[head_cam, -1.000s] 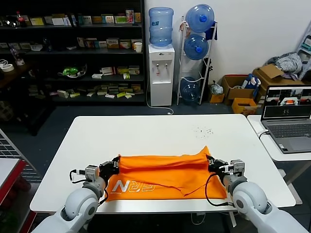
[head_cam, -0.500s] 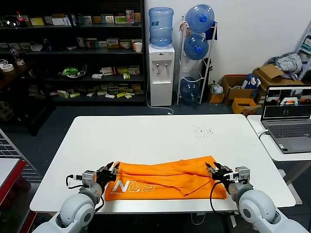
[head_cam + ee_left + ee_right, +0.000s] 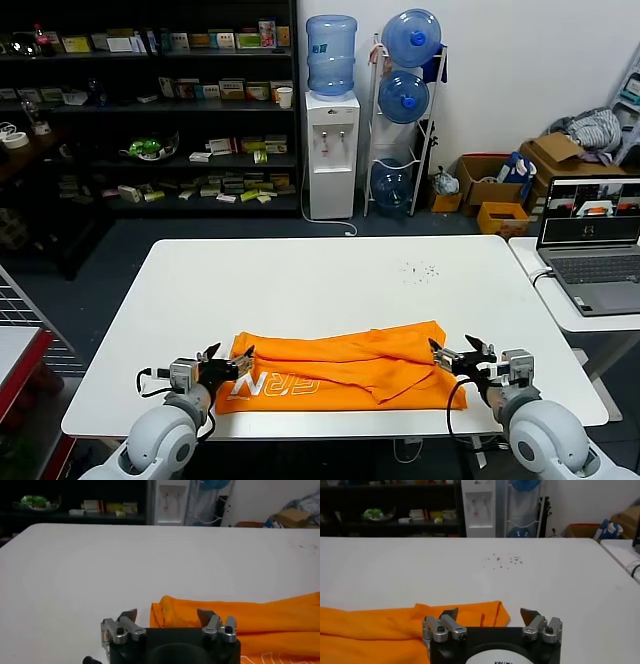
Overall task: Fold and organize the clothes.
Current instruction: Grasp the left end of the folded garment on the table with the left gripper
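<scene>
we see the orange t-shirt (image 3: pixel 345 367) lying folded into a long flat band on the white counter (image 3: pixel 320 290), close to the counter's near edge, toward six o'clock of the counter top. white lettering (image 3: pixel 283 385) shows on the lower layer at the band's left part, and a rumpled upper layer lies across the middle and right part.

our left claw (image 3: pixel 228 361) sits low at the band's left end, at about nine o'clock of the shirt. its jaws stand wide and hold nothing. in the left wrist view the left claw's fingertips (image 3: pixel 129 615) are spread, and the shirt's folded end (image 3: pixel 172 611) lies on the counter just past them, toward the side of one fingertip; we cannot tell whether that fingertip touches the cloth.

our right claw (image 3: pixel 462 351) sits at the band's right end, at about three o'clock of the shirt. its jaws are also wide and hold nothing. in the right wrist view the shirt's corner (image 3: pixel 487 612) lies just ahead of one spread fingertip (image 3: pixel 450 614), and the other fingertip is over bare counter.

a scatter of small dark specks (image 3: pixel 418 268) marks the counter at about one o'clock of the shirt, well apart from it. an open laptop (image 3: pixel 590 245) stands on a second counter at the far right.
</scene>
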### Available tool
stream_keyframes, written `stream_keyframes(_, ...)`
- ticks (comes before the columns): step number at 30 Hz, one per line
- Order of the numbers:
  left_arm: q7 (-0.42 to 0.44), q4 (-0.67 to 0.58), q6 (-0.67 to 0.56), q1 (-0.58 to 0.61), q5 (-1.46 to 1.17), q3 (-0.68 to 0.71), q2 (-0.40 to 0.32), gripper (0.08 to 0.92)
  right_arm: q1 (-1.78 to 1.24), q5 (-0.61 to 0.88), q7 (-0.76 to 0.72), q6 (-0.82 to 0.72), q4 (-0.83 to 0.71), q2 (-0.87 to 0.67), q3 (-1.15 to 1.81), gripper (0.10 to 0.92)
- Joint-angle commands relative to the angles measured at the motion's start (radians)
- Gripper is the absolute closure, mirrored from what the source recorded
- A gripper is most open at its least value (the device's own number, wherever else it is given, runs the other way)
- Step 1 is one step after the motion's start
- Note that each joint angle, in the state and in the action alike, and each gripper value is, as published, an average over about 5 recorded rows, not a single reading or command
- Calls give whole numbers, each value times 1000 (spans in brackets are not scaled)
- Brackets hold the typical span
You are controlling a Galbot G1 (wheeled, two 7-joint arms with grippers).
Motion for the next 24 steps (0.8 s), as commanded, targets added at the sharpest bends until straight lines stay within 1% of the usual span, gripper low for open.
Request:
stream_keyframes(1,-8,28,-2,5,1,7,-39,179,-48,-14,1,2,23,0,49,203)
stream_keyframes(5,-11,30,-1,16,-3,11,-31,183,-50,-14,3,3,22,5,50,203)
stream_keyframes(8,-9,38,-2,19,-5,12,-29,228,-48,-13,3,2,20,8,48,203)
stream_keyframes(24,-9,58,-19,8,-9,17,-47,690,-40,-13,4,7,11,10,41,203)
